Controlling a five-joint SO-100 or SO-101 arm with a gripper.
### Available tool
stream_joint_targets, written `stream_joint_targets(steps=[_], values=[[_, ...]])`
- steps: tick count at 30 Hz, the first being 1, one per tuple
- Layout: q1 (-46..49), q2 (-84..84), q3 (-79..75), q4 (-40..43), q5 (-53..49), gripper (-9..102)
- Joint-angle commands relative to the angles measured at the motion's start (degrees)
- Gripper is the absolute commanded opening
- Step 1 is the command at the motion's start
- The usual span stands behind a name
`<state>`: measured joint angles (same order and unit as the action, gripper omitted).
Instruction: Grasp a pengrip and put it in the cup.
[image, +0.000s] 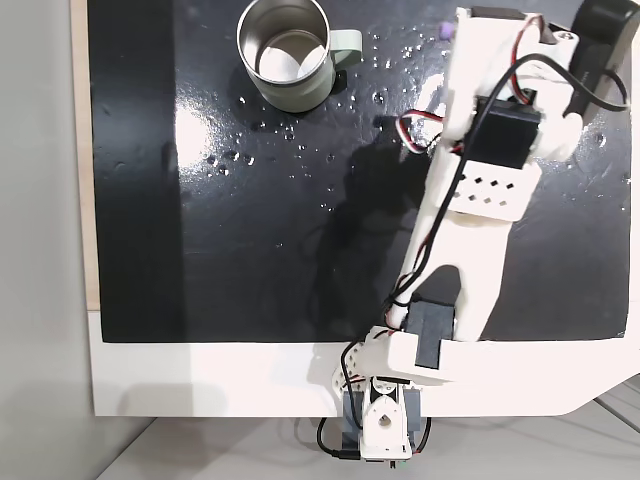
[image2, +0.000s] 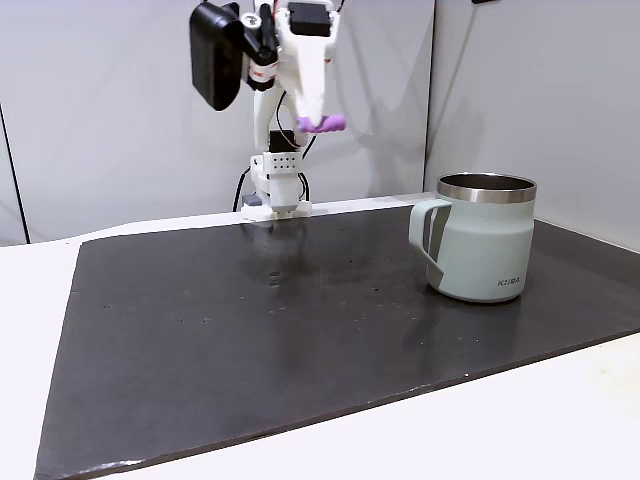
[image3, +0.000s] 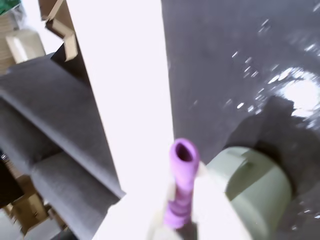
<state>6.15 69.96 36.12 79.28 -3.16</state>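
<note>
Here the hand (image2: 318, 122) hangs high above the far side of the dark mat (image2: 300, 330), pinching the purple pengrip (image2: 323, 124) between its fingers. In that fixed view the cup (image2: 482, 238) stands upright on the mat at the right, handle to the left, well apart from the hand. The white counter (image2: 480, 430) lies beneath the mat.

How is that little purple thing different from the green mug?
The pengrip is a tiny purple tube; the cup is a wide pale-green mug with a handle. The pengrip is pinched in the robot's hand, high above the black mat, while the cup stands upright on it. Both are hollow and open-ended.
</note>
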Motion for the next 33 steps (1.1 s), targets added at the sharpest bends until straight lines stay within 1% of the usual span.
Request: stream_joint_targets(steps=[1, 6, 15, 19, 25, 33], values=[[-3.87, 2.02, -5.36, -3.96, 3.78, 0], [-9.05, -1.67, -7.65, -9.67, 5.45, 0], [-16.00, -11.51, -13.36, -11.34, 9.67, 0], [-18.98, -14.15, -15.03, -11.25, 11.25, 0], [-23.12, -15.47, -16.08, -10.37, 11.07, 0], [-24.52, -15.38, -15.21, -6.94, 11.07, 0]])
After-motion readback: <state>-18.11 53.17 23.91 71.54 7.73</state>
